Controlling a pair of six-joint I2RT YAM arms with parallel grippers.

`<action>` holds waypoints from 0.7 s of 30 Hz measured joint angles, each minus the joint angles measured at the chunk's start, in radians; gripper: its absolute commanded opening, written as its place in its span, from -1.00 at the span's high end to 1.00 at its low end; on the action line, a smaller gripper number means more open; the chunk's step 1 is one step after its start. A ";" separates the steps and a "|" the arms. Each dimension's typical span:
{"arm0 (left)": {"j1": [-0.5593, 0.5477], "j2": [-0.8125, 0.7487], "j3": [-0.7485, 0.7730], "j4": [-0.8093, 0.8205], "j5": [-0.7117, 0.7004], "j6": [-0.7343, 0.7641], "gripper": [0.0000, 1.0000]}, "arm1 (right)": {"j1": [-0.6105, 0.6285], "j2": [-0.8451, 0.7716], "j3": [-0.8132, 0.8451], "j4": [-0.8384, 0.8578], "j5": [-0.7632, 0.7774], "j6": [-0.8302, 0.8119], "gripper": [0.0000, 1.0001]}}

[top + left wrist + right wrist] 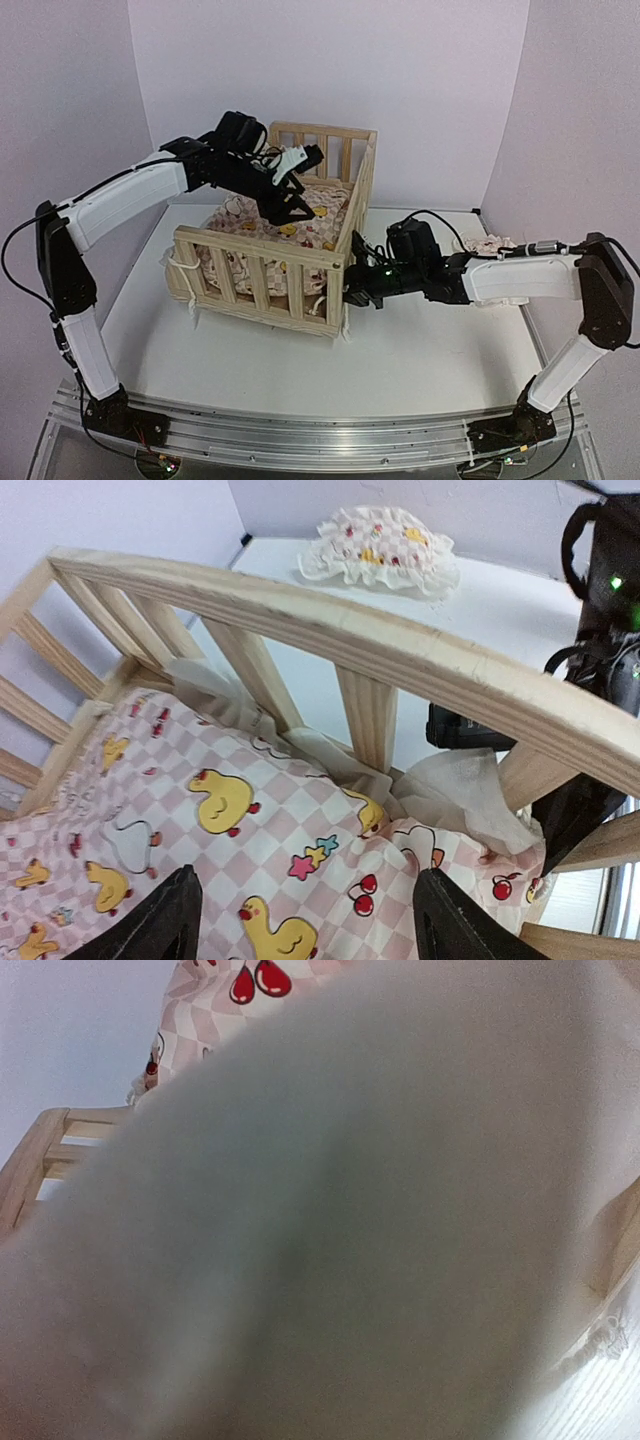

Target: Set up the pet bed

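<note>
Pet bed (pixel 262 252) on the table (pixel 430 350), left of the middle and toward the far edge, upright on its floor, slatted rails on three sides. Inside, flat on the planks, a pink-checked cushion (pixel 325 208) printed with yellow ducks, its white frill (pixel 465 798) bunched up against the slats at the bed's right near corner. Left gripper (pixel 288 212) in over the open left side and above the cushion, fingers (pixel 160 925) spread wide, released, nothing between them. Right gripper (pixel 360 288) low at the bed's right near corner, close against the corner post, clenched. Closed on the frill: right wrist view filled with blurred white cloth (pixel 330 1220). Small matching pillow (pixel 487 243) near the table's far right corner, well apart from the bed.
</note>
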 measured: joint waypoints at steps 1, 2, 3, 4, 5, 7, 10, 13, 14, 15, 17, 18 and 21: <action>0.008 -0.038 -0.026 0.017 0.000 0.000 -0.48 | 0.000 0.005 0.002 0.001 -0.005 0.001 1.00; 0.015 -0.077 -0.055 0.038 0.001 0.001 -0.47 | 0.000 0.010 0.004 0.002 -0.011 0.001 1.00; 0.022 -0.122 -0.090 0.065 0.000 0.001 -0.43 | 0.000 0.014 0.007 0.003 -0.017 0.002 1.00; 0.028 -0.173 -0.131 0.095 0.001 0.002 -0.36 | 0.000 0.018 0.009 0.004 -0.025 0.002 1.00; 0.032 -0.224 -0.171 0.122 0.002 0.004 -0.30 | -0.001 0.021 0.011 0.004 -0.035 0.002 1.00; 0.032 -0.335 -0.264 0.181 0.017 0.014 -0.22 | -0.002 0.028 0.019 0.001 -0.061 0.003 1.00; 0.001 -0.525 -0.432 0.266 0.044 0.028 -0.13 | -0.002 0.037 0.033 -0.011 -0.105 0.002 1.00; -0.078 -0.739 -0.657 0.351 0.066 0.057 0.01 | -0.002 0.046 0.045 -0.020 -0.137 0.002 1.00; -0.112 -0.806 -0.735 0.375 0.066 0.063 0.04 | -0.002 0.049 0.049 -0.023 -0.144 0.002 1.00; -0.152 -0.857 -0.800 0.383 0.058 0.067 0.08 | -0.002 0.052 0.054 -0.027 -0.149 0.002 1.00; -0.241 -0.925 -0.918 0.421 0.025 0.074 0.13 | -0.002 0.059 0.063 -0.033 -0.159 0.003 1.00; -0.280 -0.934 -0.963 0.449 -0.002 0.077 0.16 | -0.002 0.064 0.067 -0.035 -0.161 0.006 1.00; -0.404 -0.903 -1.116 0.577 -0.115 0.091 0.19 | 0.000 0.084 0.085 -0.043 -0.157 0.026 1.00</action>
